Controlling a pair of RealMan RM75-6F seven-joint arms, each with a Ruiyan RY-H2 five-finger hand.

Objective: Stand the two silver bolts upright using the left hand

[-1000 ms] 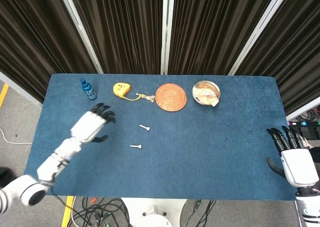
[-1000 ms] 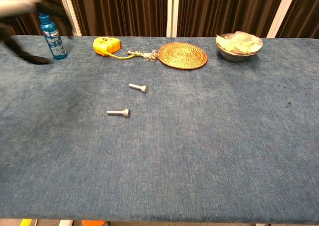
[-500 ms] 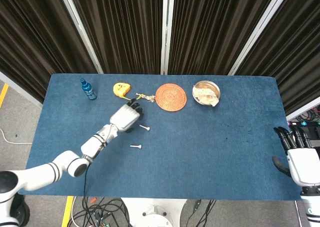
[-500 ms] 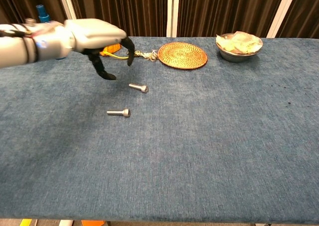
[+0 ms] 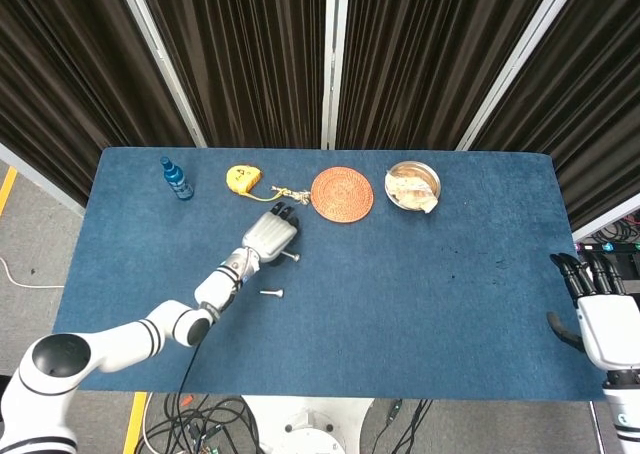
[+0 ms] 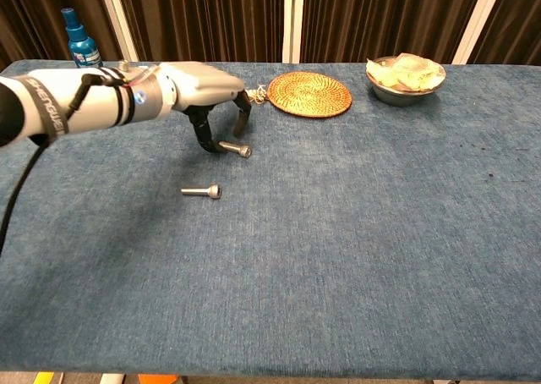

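Two silver bolts lie flat on the blue table [image 5: 430, 304]. The far bolt [image 6: 236, 150] [image 5: 292, 257] is just under my left hand [image 6: 203, 86] [image 5: 270, 235], whose curved fingers [image 6: 244, 118] hang down around the bolt's shaft end. The thumb tip looks close to that end; I cannot tell if it touches. Nothing is lifted. The near bolt [image 6: 201, 191] [image 5: 271, 293] lies apart, closer to the front edge. My right hand [image 5: 598, 312] stays at the table's right edge, fingers spread, holding nothing; the chest view does not show it.
Along the back stand a blue bottle [image 5: 177, 178] [image 6: 80, 39], a yellow tape measure [image 5: 241, 179] with a cord, a round woven mat [image 5: 342, 193] [image 6: 309, 93] and a metal bowl [image 5: 412, 186] [image 6: 404, 78] with crumpled paper.
My left hand has swept from the left of the table to the far bolt and lowered its fingers around it. Both bolts lie where they were. The right hand barely shifted.
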